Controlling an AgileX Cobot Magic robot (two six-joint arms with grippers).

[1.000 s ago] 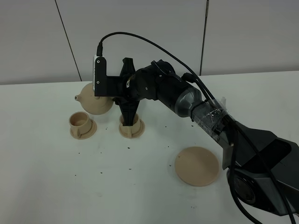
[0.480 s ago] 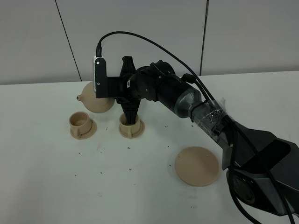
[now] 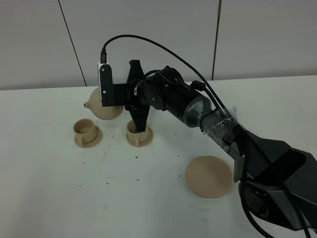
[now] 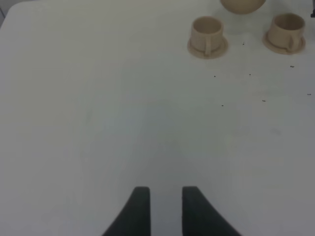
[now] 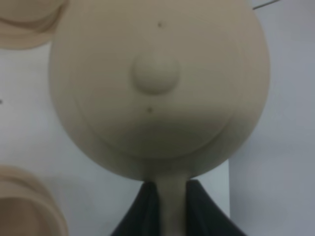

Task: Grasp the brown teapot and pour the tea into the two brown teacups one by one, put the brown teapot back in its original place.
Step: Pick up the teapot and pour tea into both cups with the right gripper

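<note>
High view: the brown teapot hangs clear of the white table in the upper left of the frame. Its spout points toward the left edge and its spout-to-handle line runs roughly level across the picture. The right gripper reaches in from the lower right and holds the pot at its handle end, though the wrist camera's bracket hides the fingertips. Below the pot, the left teacup and the right teacup stand upright on their small saucers, a little apart. The flat round saucer lies bare at lower centre-right, well apart from the cups. Left wrist view: the left gripper hovers over bare table with its two dark fingers slightly parted and nothing between them. Both cups and the teapot's rounded belly show far beyond it. Right wrist view: the teapot's lid faces the lens almost square-on with its knob near the middle, and the spout is out of sight. The loop handle is pinched tight between the right gripper's fingers, and blurred tan cup edges show past the pot.
</note>
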